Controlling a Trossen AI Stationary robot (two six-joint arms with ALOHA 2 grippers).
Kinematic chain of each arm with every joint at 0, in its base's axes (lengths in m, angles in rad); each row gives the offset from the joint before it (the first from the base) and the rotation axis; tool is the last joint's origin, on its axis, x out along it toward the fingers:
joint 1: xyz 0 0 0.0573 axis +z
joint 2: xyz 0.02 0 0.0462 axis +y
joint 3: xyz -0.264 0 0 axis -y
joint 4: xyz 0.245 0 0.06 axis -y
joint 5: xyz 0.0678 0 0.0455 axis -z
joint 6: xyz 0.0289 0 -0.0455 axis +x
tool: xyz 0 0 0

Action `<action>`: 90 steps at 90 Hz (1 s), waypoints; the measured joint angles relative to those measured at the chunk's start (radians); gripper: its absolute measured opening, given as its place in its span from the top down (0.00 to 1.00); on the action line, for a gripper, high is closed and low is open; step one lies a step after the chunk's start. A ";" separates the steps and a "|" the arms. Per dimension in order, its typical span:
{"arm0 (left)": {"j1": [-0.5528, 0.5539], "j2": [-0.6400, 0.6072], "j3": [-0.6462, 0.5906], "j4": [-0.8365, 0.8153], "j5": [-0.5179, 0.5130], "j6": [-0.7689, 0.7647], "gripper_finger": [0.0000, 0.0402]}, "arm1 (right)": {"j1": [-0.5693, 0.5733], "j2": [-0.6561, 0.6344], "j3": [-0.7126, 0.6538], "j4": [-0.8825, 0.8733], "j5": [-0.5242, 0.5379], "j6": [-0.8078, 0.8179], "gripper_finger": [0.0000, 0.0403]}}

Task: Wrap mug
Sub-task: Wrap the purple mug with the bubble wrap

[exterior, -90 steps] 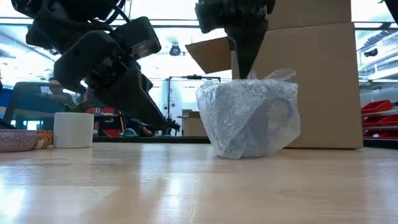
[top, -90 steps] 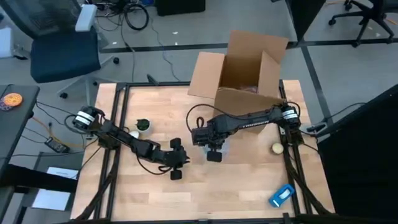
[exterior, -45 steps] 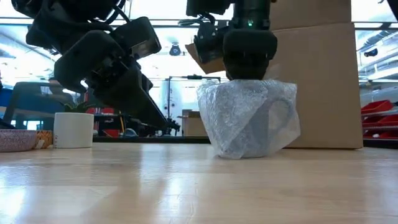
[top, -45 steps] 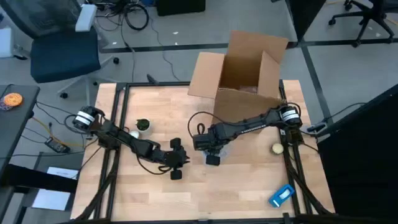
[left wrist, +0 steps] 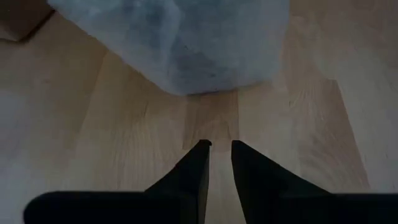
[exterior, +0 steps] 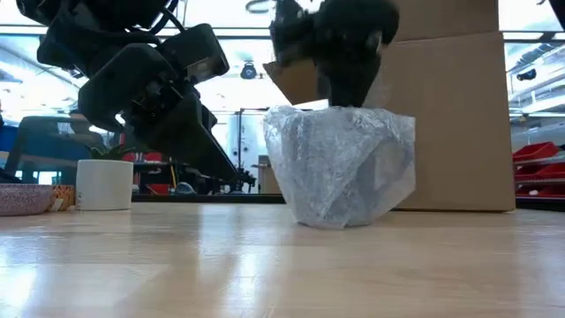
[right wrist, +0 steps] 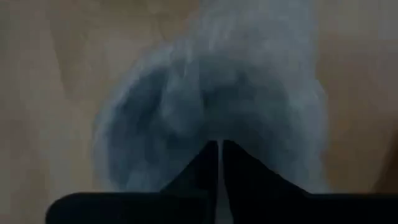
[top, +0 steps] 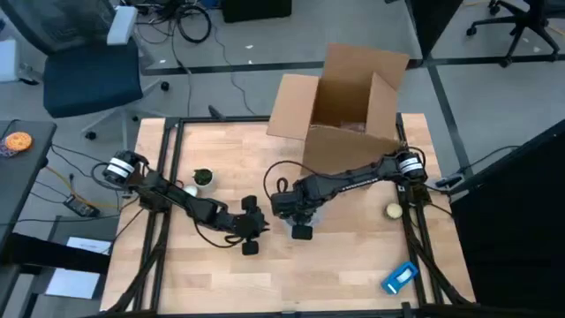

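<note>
Right end effector (right wrist: 220, 145) nearly closed atop wrapped mug (exterior: 340, 165)

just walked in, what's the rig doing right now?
Wrapping a mug. The bubble-wrapped mug sits on the wooden table in front of the open cardboard box. The right gripper is directly above it, fingers shut, pressing into the wrap at the top. The left gripper waits close beside the bundle, fingers nearly together, touching nothing.
</note>
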State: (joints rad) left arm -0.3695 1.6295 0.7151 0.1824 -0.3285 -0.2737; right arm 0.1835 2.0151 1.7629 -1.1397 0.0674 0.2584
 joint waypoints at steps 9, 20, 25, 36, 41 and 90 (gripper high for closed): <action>0.000 0.000 0.000 0.000 0.000 0.000 0.87 | 0.014 -0.001 0.074 -0.024 0.036 -0.001 1.00; 0.000 0.000 0.000 0.000 0.000 0.000 0.87 | 0.027 -0.002 0.095 0.053 0.043 -0.031 1.00; 0.000 0.000 0.000 -0.001 0.000 0.000 0.87 | 0.032 -0.002 0.085 0.083 0.054 -0.039 1.00; 0.000 0.000 0.000 -0.002 0.000 0.000 0.87 | 0.033 -0.003 0.016 0.121 0.059 -0.043 1.00; 0.000 0.000 0.000 -0.002 0.000 0.000 0.87 | 0.033 -0.003 -0.012 0.105 0.060 -0.026 1.00; 0.000 0.000 0.000 -0.001 0.000 0.000 0.87 | 0.010 -0.013 -0.242 0.267 -0.045 0.012 1.00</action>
State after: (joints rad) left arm -0.3695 1.6295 0.7151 0.1810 -0.3289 -0.2737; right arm 0.1936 2.0022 1.5206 -0.8725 0.0223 0.2700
